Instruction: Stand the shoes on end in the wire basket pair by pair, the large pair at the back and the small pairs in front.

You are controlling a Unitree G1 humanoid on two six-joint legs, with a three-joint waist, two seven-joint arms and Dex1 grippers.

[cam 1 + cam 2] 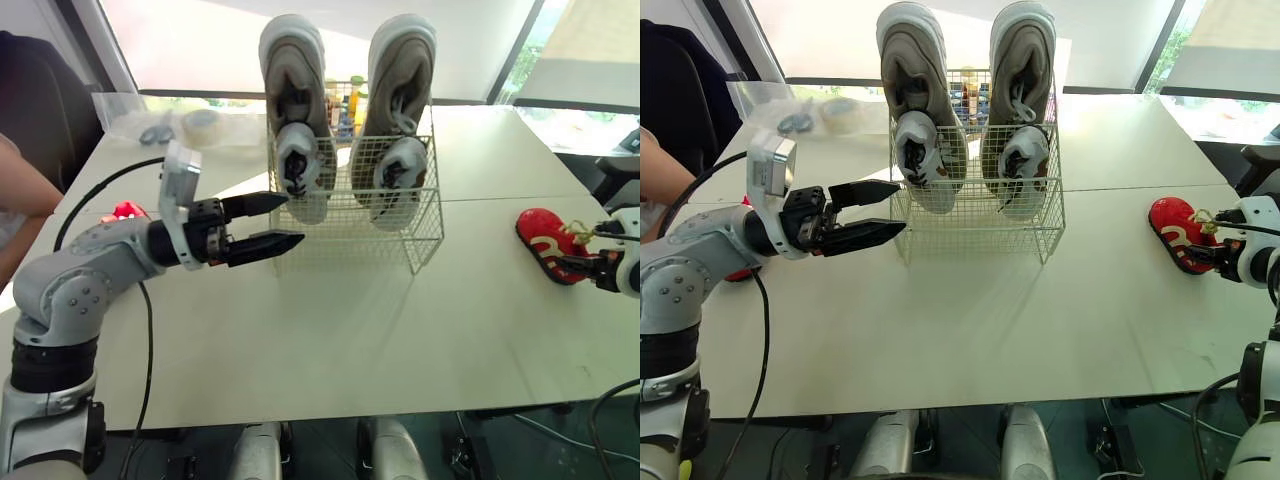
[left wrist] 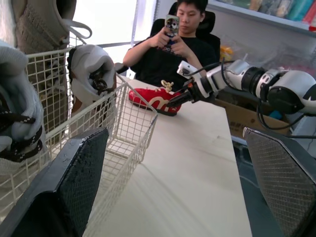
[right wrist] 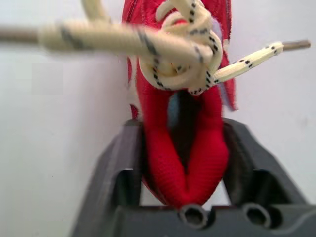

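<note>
Lying on the table [image 1: 350, 330], the red shoe [image 1: 545, 243] has its heel end between the fingers of the right gripper [image 3: 185, 163], which pinch the soft collar from both sides so that the fabric folds inward. I judge this shoe light and easy to carry, but the upper is soft and gives under the pinch, so the shoe may swing or turn when it is lifted. A hold lower down, where the collar meets the stiffer sole, would probably be more firm. The cream lace [image 3: 182, 44] is tied in a loose knot just ahead of the fingers, with free ends that could catch on the wire. Well apart from this gripper, toward the other arm, stands the wire basket [image 1: 420, 240]. The large grey pair [image 1: 292, 70] is on end at its back and a small grey pair [image 1: 298, 165] is in front of it. The left gripper [image 1: 292, 218] hovers with its fingers spread and empty, its tips just beside the near corner of the basket. A second red shoe [image 1: 126, 210] lies behind it, near its own arm. The right wrist view shows the fold of the collar, while the head views show just the gripper at the heel. The left wrist view adds a seated person [image 2: 173, 44] beyond the table.
</note>
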